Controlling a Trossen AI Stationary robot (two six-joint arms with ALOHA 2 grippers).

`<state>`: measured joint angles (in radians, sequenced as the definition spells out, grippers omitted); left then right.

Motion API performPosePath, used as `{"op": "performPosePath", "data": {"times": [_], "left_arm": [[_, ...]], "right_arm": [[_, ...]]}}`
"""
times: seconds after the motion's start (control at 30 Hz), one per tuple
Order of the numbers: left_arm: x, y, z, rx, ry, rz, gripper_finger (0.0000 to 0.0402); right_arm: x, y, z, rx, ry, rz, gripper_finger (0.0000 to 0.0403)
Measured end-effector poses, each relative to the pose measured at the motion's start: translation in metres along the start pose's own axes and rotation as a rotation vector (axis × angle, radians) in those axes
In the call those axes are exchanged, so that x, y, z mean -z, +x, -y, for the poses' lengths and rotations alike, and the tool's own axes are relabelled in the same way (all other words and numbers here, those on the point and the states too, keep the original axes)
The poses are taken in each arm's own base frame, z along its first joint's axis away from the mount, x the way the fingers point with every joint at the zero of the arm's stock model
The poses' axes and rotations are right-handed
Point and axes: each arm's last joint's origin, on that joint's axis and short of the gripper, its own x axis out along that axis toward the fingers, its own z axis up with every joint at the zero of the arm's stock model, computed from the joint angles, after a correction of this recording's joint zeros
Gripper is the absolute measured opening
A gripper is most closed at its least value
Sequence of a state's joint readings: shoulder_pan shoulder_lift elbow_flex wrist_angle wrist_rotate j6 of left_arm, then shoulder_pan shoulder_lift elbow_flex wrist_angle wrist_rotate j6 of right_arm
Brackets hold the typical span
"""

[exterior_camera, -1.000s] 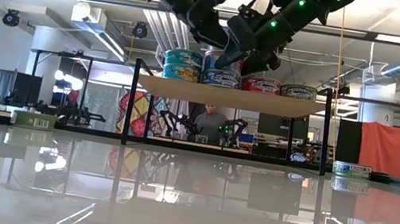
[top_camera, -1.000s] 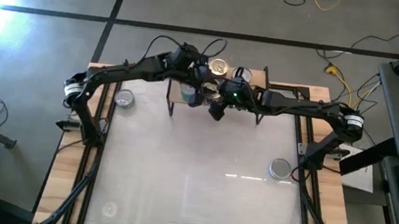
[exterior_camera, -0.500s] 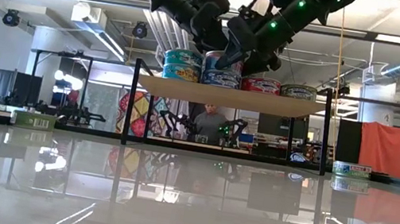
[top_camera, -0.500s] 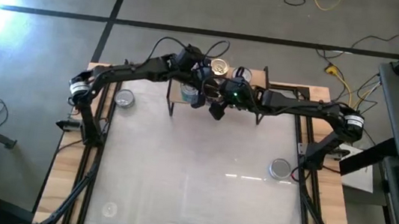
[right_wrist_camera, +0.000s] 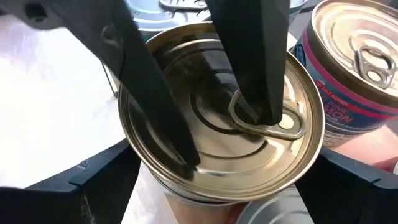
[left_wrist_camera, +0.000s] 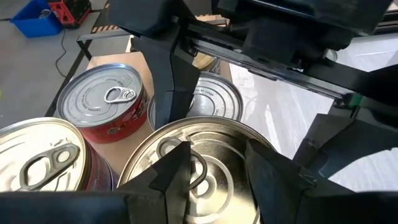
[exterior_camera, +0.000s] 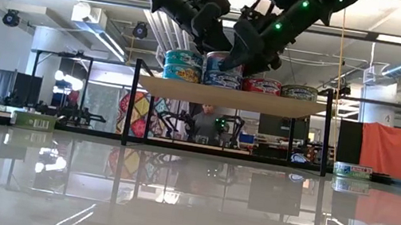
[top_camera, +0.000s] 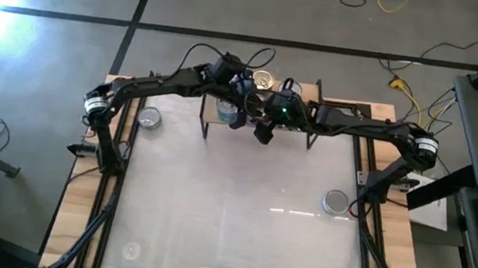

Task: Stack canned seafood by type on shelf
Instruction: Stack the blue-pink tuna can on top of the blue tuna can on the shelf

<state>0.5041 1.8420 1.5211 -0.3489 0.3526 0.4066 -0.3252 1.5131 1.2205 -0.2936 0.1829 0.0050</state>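
The light-wood shelf [exterior_camera: 227,97] stands at the table's far middle and carries several tins: a two-high bluish stack [exterior_camera: 183,65], a middle stack, a red tin [exterior_camera: 262,85] and a silver tin [exterior_camera: 299,92]. The gold-topped tin [right_wrist_camera: 217,118] is the top one of the middle stack [exterior_camera: 220,77]. My right gripper [exterior_camera: 235,57] reaches in from the right, its fingers on either side of this tin. My left gripper [left_wrist_camera: 217,152] comes from the left and above, open, its tips over the tin's lid. My right gripper holds the gold-topped tin by its round side wall [right_wrist_camera: 134,163], one finger on each opposite side, slanting down from the table's right. The tin stays upright on the tin below it. My left gripper has both fingertips [right_wrist_camera: 188,155] down on the lid from above, one beside the pull tab [right_wrist_camera: 273,127]; the fingers stay apart.
Loose tins lie on the white tabletop at the left [top_camera: 149,118] and right [top_camera: 335,201]. A red-sided, silver-topped tin [left_wrist_camera: 109,99] stands close beside the held one. The shelf's black legs [exterior_camera: 132,102] rise at both ends. Wide bare tabletop lies near of the shelf.
My left gripper has moved down and slightly toward the table's right, closing in on the top of the middle stack. My right gripper has shifted a little toward the table's right. The tins on the shelf have stayed in place.
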Motion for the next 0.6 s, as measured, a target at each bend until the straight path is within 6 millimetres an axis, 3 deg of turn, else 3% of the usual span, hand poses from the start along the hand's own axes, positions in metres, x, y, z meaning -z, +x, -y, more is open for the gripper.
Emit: {"op": "performPosePath", "data": {"times": [0.2, 0.6], "left_arm": [[0.001, 0.000, -0.001, -0.012, 0.000, -0.006, 0.0141], [-0.001, -0.002, -0.004, -0.049, -0.003, -0.013, 0.0141]], "right_arm": [[0.000, -0.003, 0.001, 0.004, -0.037, -0.003, 0.0370], [-0.004, -0.040, 0.006, -0.004, -0.049, -0.005, 0.0369]]}}
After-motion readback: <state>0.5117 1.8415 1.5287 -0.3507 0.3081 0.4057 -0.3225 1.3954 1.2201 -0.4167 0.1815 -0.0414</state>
